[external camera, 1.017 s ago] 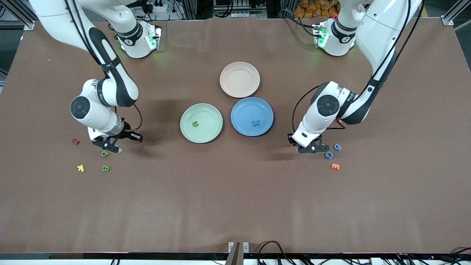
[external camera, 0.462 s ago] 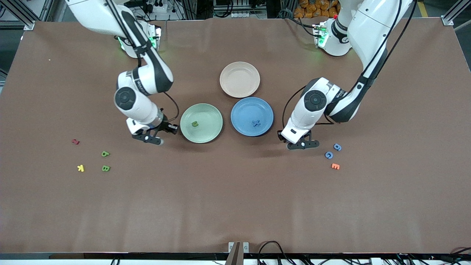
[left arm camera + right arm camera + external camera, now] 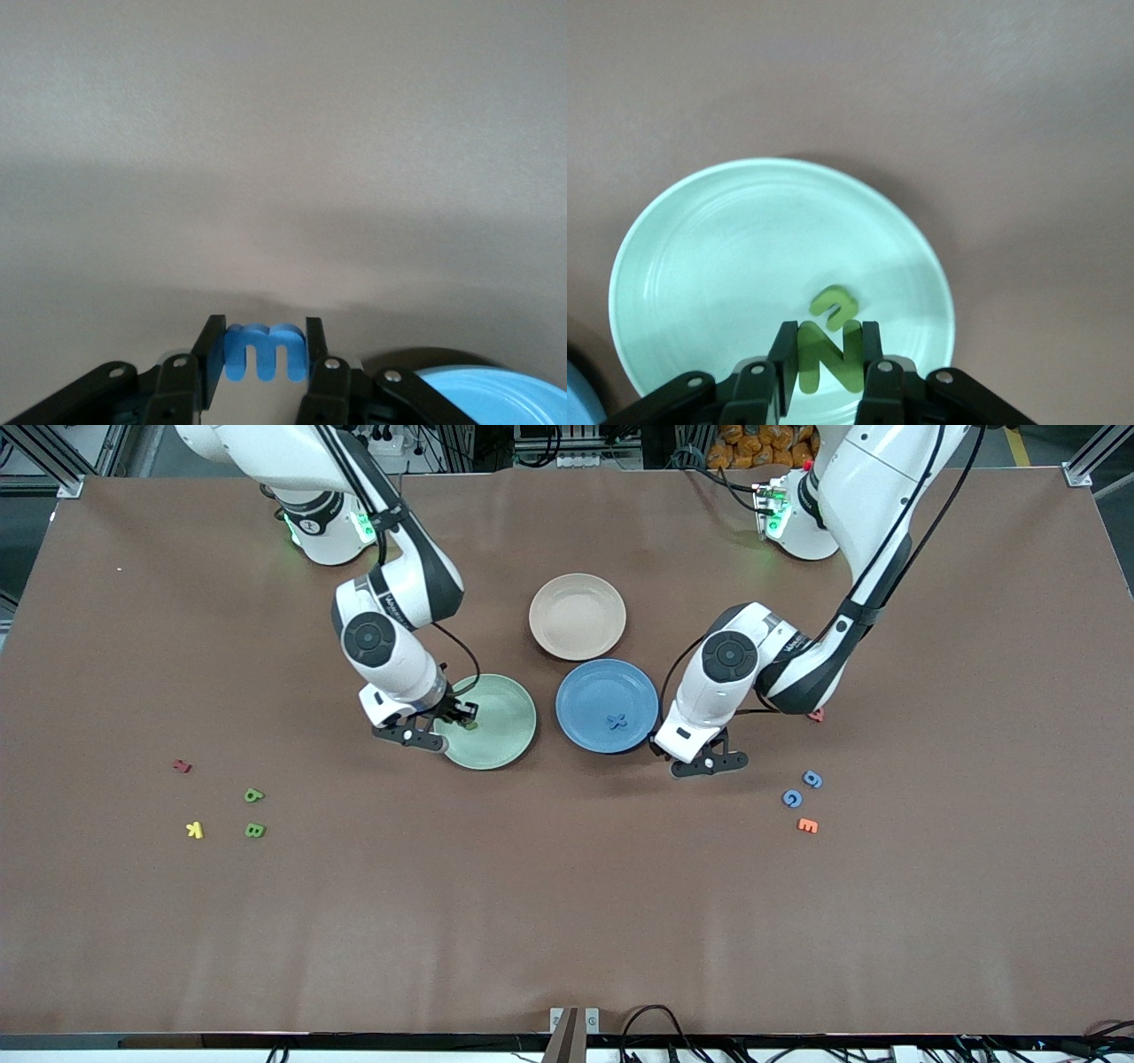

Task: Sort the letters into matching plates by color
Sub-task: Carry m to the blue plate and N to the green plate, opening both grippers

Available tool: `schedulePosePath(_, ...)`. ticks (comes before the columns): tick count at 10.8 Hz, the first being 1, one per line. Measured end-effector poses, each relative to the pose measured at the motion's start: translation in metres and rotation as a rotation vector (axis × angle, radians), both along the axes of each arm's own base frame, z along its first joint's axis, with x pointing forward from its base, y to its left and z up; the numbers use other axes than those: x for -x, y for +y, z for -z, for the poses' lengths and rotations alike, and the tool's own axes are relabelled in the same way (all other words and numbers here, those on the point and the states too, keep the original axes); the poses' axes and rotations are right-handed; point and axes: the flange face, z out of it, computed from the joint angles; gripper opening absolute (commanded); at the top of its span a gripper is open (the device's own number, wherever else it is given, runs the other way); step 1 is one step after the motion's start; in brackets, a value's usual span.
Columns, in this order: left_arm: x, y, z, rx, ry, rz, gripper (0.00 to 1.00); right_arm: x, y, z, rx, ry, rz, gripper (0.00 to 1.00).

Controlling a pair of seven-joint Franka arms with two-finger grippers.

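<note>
Front view: the right hand [image 3: 440,732] hangs over the green plate [image 3: 505,726]; the left hand [image 3: 700,760] hangs just beside the blue plate [image 3: 589,695], which holds a blue letter [image 3: 617,722].

Left wrist view: the left hand [image 3: 263,354] grips a blue M [image 3: 263,351].

Right wrist view: the right hand [image 3: 828,359] grips a green N [image 3: 828,356] over a green letter [image 3: 833,305] lying in the plate.

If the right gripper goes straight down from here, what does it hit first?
Most likely the green plate: the right gripper, shut on a green letter, hangs over it, close to the green letter lying there; depth is unclear.
</note>
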Motion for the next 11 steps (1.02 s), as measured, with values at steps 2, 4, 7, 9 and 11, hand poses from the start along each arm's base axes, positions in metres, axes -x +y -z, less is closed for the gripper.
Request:
schedulePosePath(2,0.009,-0.013,0.000,0.002,0.002,-0.030,0.00,0.009,0.018,0.006,0.008,0.009,-0.006,0.12)
schedulePosePath(4,0.024,-0.033,0.001,0.002,0.010,-0.063,0.00,0.010,0.021,0.009,0.011,0.012,-0.004,0.99)
schedulePosePath(7,0.036,-0.048,0.002,0.003,0.014,-0.100,0.00,0.008,0.020,0.008,0.013,0.004,-0.024,1.00)
schedulePosePath(9,0.043,-0.055,0.006,0.001,0.023,-0.142,0.00,0.005,0.018,0.007,0.011,-0.002,-0.043,1.00)
schedulePosePath(11,0.056,-0.068,0.010,-0.002,0.031,-0.160,0.00,0.002,0.014,0.006,0.012,-0.006,-0.043,1.00)
